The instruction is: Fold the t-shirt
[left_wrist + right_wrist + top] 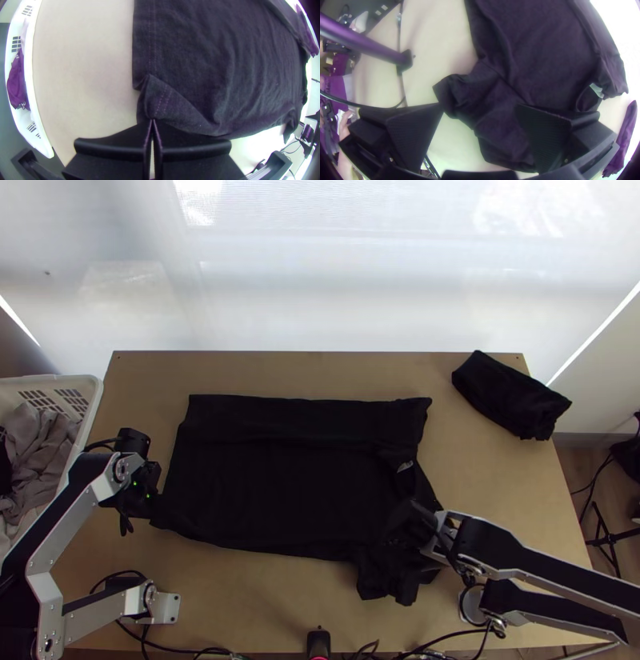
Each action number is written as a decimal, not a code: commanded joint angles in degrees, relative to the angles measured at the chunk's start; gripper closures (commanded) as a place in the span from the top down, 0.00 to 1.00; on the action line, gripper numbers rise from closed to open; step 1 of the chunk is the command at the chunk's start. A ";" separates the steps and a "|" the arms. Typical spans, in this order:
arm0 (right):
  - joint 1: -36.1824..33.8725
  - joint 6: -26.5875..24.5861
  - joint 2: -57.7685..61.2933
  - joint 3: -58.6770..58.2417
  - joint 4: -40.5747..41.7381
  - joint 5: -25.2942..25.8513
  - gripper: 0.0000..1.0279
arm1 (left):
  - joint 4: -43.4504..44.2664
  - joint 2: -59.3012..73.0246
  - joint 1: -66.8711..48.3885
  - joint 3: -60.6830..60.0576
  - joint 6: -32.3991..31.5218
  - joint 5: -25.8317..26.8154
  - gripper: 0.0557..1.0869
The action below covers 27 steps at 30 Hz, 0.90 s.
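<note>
Creases could spoil the black fabric t-shirt (280,484), spread on the light wooden table (240,596), if the wide-parted right black gripper (480,106) catches the bunched sleeve (500,140) doubled; the left black gripper (152,120) seemingly pinches a hem corner (155,101), which a shallow hold could drop

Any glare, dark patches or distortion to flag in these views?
Top view: glare on the pale sheet backdrop, folds of the black cloth t-shirt lost in near-black. Left wrist view: white plastic basket's rim bowed, upper right corner dark. Right wrist view: upper right washed out, lower corners dark.
</note>
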 commanded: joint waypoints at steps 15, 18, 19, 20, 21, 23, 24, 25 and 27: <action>9.61 0.57 16.68 3.32 3.39 -8.72 0.95 | 0.32 1.67 0.09 0.85 -1.11 -0.09 0.04; 9.61 0.31 17.38 2.79 4.35 -8.02 0.95 | 0.85 2.46 0.09 0.68 -1.20 -0.09 0.04; 9.61 0.31 17.47 2.70 4.97 -7.58 0.95 | 1.02 2.73 0.09 0.68 -1.20 -0.09 0.04; 9.52 0.39 17.65 2.61 5.67 -7.31 0.95 | 1.29 2.90 0.09 0.76 -1.20 -0.09 0.04; 9.26 0.39 18.00 2.53 6.20 -7.31 0.95 | 1.55 3.08 0.09 0.76 -1.20 -0.09 0.04; 8.65 0.48 18.70 2.44 6.90 -6.35 0.93 | 1.64 3.52 0.09 1.03 -1.20 -0.09 0.04; 8.38 0.48 19.05 2.26 7.08 -6.17 0.93 | 1.64 3.69 0.09 1.20 -1.20 -0.09 0.04; 8.03 0.57 19.32 2.09 7.69 -5.91 0.93 | 1.64 3.78 0.00 1.29 -1.20 0.00 0.04; 7.24 0.48 19.49 1.47 8.57 -5.12 0.87 | 1.64 3.96 0.00 1.47 -1.11 0.09 0.04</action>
